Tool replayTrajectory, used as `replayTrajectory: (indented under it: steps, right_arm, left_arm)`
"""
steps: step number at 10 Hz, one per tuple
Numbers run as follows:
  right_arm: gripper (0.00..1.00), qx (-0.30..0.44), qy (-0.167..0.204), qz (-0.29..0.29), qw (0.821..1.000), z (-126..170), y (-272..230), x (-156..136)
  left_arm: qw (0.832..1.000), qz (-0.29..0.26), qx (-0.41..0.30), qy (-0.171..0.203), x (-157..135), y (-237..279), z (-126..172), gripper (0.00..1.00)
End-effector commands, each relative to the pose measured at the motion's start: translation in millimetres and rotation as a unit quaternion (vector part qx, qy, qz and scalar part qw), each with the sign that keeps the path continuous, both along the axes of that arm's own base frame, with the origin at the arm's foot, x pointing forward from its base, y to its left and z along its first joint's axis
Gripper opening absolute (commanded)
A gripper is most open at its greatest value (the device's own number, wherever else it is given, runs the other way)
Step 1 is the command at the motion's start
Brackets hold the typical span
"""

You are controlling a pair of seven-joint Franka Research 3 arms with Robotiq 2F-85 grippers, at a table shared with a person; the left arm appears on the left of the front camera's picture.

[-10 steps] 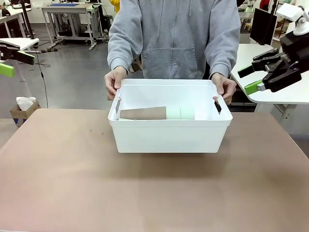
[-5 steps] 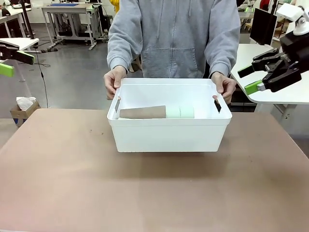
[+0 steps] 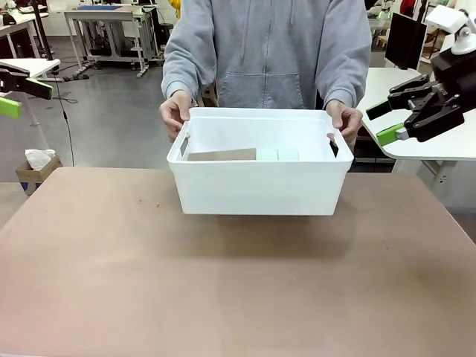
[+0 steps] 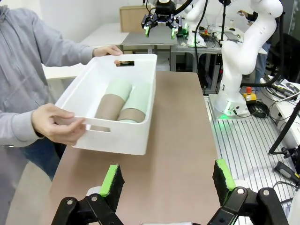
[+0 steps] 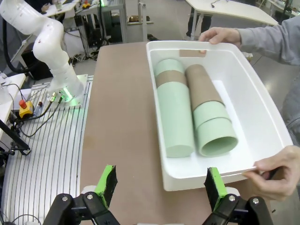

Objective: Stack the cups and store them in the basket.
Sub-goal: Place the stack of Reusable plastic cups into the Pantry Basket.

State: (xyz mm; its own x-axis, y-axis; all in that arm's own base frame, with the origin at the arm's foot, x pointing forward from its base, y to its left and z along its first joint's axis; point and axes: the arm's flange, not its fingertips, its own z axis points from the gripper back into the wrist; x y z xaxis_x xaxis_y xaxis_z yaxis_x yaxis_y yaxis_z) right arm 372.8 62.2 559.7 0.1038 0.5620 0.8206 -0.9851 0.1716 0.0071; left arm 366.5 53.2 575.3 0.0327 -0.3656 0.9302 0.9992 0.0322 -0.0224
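Observation:
The white basket [image 3: 260,195] hangs just above the table, held by a person's hands [image 3: 175,113] at both handle slots. Inside lie the cups in two nested stacks on their sides, tan-brown [image 3: 223,155] and mint green [image 3: 277,154]. The right wrist view shows one stack with a long mint cup [image 5: 174,122] and the other with a tan cup [image 5: 201,86] among mint ones. My left gripper [image 3: 26,97] stands open at the far left, off the table. At the far right my right gripper [image 3: 387,123] is raised and open too. Both are well away from the basket [image 4: 117,140] and hold nothing.
The brown table [image 3: 238,297] lies bare in front of the basket. The person stands close behind its far edge. White tables [image 3: 416,141] and a cardboard box [image 3: 33,169] are off to the sides.
The person has lifted the basket a little off the table. Neither gripper has moved.

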Motion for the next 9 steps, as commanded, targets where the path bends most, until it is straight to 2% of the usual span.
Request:
replayTrajectory:
  steps: [1,9]
  right_arm:
    - [1.00,0.013,0.008,-0.005,1.000,3.9,2.9,0.6]
    - [1.00,0.013,0.008,-0.005,1.000,3.9,2.9,0.6]
  left_arm:
    - [1.000,-0.001,-0.001,0.008,-0.9,-0.3,4.8,1.00]
    - [1.000,-0.001,-0.001,0.008,-0.9,-0.3,4.8,1.00]
